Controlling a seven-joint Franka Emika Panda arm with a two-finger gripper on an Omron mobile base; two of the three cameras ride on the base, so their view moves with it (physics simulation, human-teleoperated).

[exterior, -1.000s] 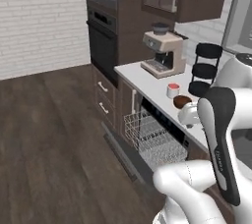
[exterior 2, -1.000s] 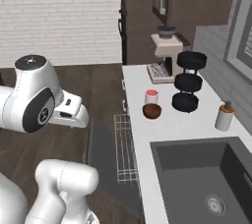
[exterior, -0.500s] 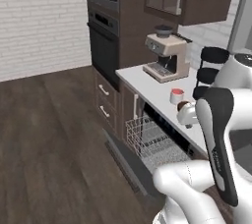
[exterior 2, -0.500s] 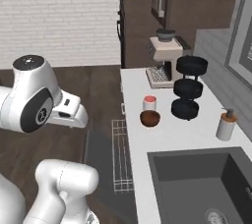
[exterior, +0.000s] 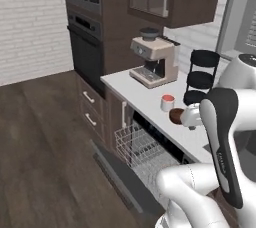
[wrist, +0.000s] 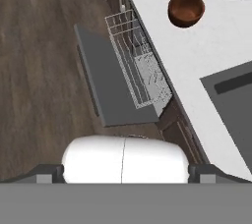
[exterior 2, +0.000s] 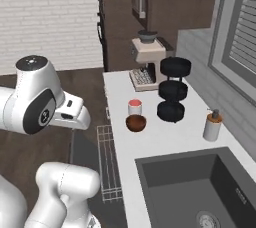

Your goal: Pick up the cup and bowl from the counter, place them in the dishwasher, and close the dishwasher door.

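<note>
On your left, the dishwasher door [wrist: 106,83] lies dropped open with the white wire rack [wrist: 140,66] pulled out over it. Rightward on the counter [exterior 2: 170,137], the cup [exterior 2: 135,107] and bowl [exterior 2: 135,122] almost touch, so reaching for one risks knocking the other. You can tell the jaws stand open.

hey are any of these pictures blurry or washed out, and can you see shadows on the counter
Left base view: soft, the small white red-topped cup has fuzzy edges. Right base view: evenly lit; faint shadow under the round reddish-brown bowl on the pale countertop. Hand view: sharpest, the white wire rack reads clearly, no glare.
</note>
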